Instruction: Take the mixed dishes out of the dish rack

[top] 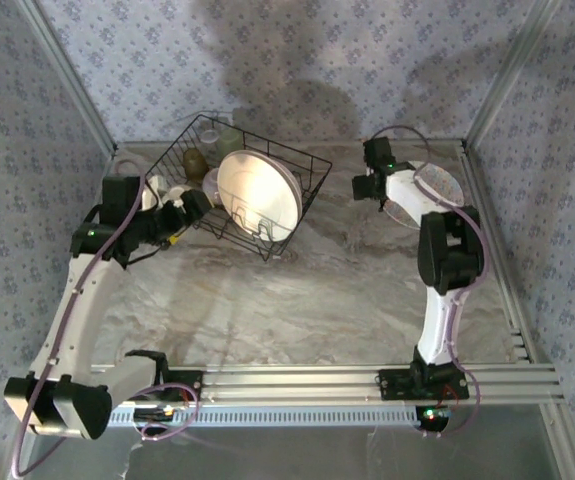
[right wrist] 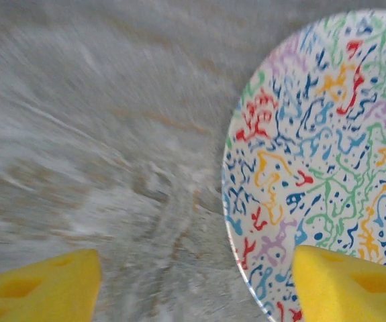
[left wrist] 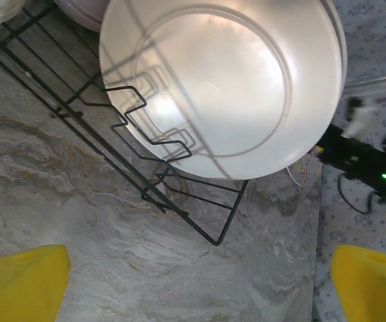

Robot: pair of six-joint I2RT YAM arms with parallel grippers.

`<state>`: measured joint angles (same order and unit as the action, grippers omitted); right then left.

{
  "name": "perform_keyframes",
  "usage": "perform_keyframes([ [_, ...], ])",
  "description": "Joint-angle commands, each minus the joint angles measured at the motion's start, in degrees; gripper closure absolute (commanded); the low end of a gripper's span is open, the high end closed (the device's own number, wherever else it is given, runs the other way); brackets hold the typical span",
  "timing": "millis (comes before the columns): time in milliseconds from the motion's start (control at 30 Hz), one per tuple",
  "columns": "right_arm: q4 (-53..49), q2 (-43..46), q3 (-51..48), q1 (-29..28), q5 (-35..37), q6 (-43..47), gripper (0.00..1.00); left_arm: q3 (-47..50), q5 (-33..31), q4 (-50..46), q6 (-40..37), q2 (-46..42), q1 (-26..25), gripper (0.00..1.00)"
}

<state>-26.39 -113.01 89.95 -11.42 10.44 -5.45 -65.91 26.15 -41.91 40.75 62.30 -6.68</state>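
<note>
We are holding the left end effector open and empty by the white plate standing in the rack, and the right end effector spread empty over the squiggled plate on the table.

A staged robot-lab cell: aluminium frame posts, floral-print backdrop walls, marble-look tabletop on slotted rails.

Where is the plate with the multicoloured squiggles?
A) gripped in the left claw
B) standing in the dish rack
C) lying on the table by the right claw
C: the squiggle plate lies on the marbled table beside the open right claw, well apart from the dish rack.
</note>
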Motion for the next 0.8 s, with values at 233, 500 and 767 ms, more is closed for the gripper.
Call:
perform_keyframes([
  [233,-4.2,2.2,12.1,-0.5,-19.8,-8.6,0.0,0.3,-2.8,-0.3,3.6,7.3,1.8,0.18],
  [500,-13.0,-9.1,27.5,-3.7,-22.4,-7.0,0.16,-2.4,-4.3,-0.7,5.5,16.6,2.9,0.37],
  [767,-16.5,-15.5,33.0,-4.2,-24.4,-6.0,0.23,-4.8,-5.5,1.0,5.6,23.8,2.9,0.42],
])
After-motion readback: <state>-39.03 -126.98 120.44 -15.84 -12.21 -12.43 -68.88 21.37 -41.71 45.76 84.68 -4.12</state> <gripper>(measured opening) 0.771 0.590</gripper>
